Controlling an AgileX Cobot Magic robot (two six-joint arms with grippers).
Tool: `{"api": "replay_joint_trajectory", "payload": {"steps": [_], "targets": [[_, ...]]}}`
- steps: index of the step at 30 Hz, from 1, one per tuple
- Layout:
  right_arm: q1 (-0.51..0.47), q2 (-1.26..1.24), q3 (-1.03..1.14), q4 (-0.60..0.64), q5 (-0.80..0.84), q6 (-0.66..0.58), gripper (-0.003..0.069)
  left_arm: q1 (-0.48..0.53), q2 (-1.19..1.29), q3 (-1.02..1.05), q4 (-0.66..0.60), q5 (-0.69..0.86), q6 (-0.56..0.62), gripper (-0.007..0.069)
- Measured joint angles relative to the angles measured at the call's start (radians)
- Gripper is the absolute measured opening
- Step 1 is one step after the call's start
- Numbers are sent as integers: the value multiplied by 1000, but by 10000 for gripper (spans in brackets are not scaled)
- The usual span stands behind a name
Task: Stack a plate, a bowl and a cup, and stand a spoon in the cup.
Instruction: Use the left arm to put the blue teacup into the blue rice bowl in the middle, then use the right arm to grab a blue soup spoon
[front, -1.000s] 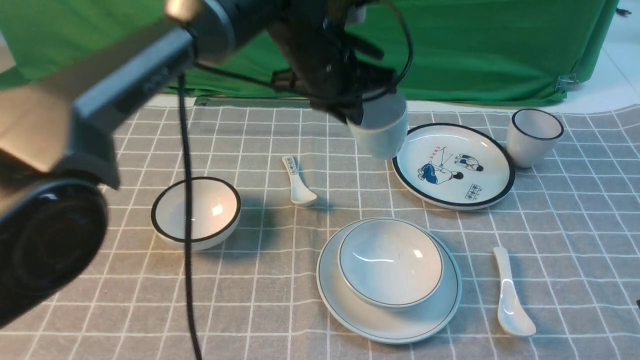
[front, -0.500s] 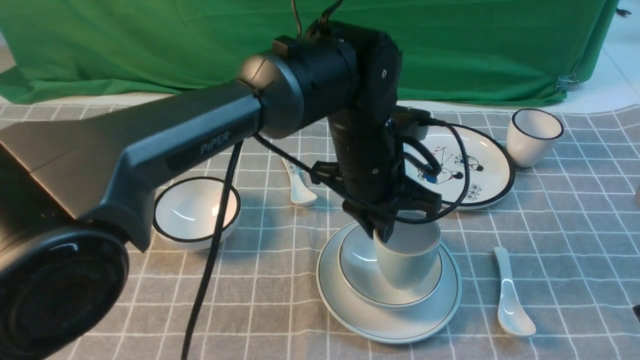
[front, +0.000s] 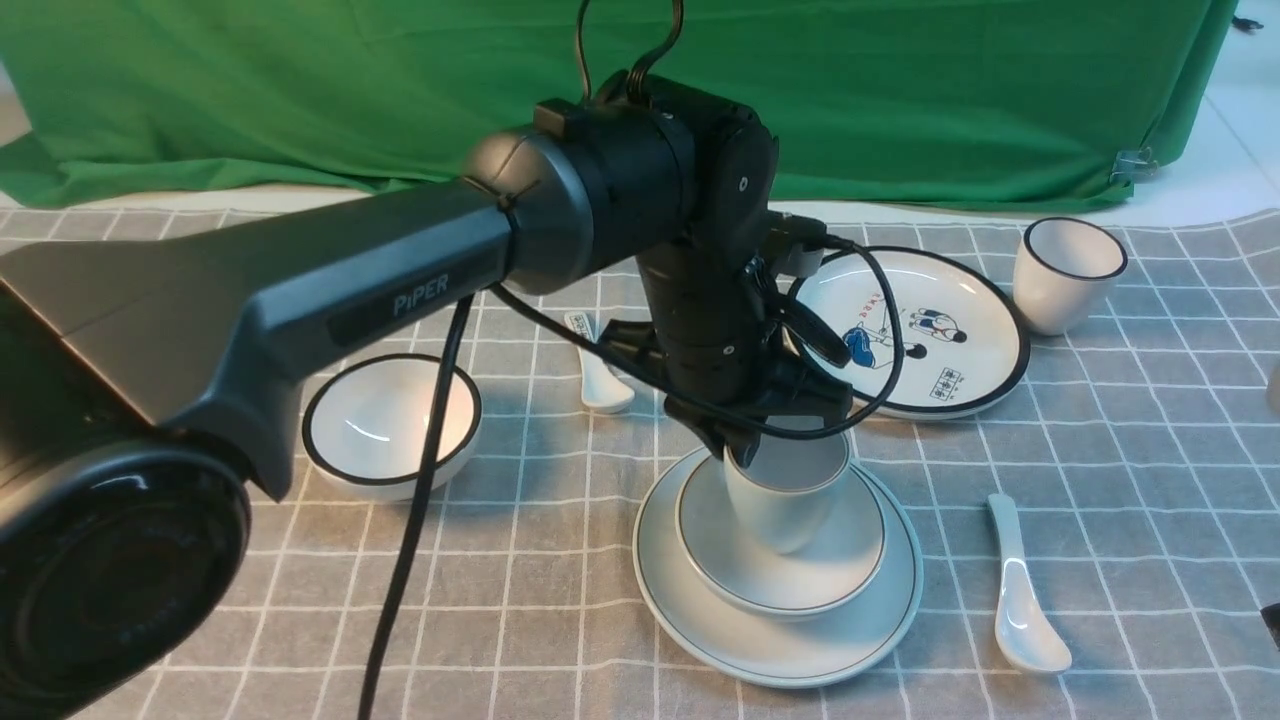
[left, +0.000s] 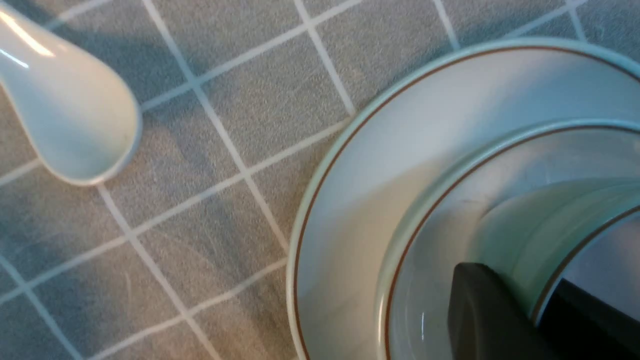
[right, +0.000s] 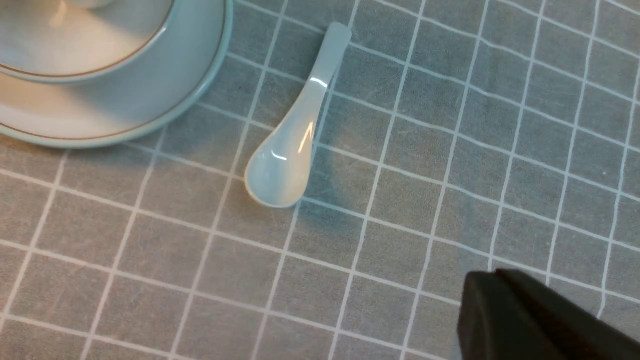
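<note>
We see left pincer (left: 535, 312) clamped on the cup (front: 790, 500) rim, one finger inside, one outside; the arm (front: 700, 330) hides the far rim. Cup hangs tilted inside the bowl (front: 850, 560); we can't tell if its base touches. Bowl sits on the plate (front: 700, 610). The spoon (front: 1020, 590) lies on the table (front: 1150, 480), right of the plate. Mostly cut off, the right pincer (right: 530, 320) is together.

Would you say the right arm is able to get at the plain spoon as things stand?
Probably yes: the spoon lies alone on the cloth, beside the plate, with nothing over it.
</note>
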Motion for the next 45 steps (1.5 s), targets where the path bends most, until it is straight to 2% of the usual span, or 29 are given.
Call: {"api": "replay_joint_trajectory", "payload": {"steps": [6, 15, 19, 22, 29, 33, 45], "targets": [[0, 0, 0, 0, -10, 0, 21, 0, 0, 0, 1, 19, 14, 64], [-2, 2, -4, 0, -28, 0, 21, 0, 0, -6, -5, 17, 26, 277], [-29, 26, -57, 2, 24, -3, 21, 0, 1, -30, -11, 22, 26, 308], [-71, 49, -109, 2, 68, -30, 21, 0, 1, -32, -14, 30, 23, 266], [-150, 58, -162, 10, 132, -93, 21, 0, 20, -33, -36, 62, 29, 40], [-156, 58, -162, 22, 147, -97, 21, 0, 23, -33, -78, 68, 45, 32], [-158, 58, -162, 26, 142, -105, 21, 0, 24, -33, -31, 64, 48, 38]]}}
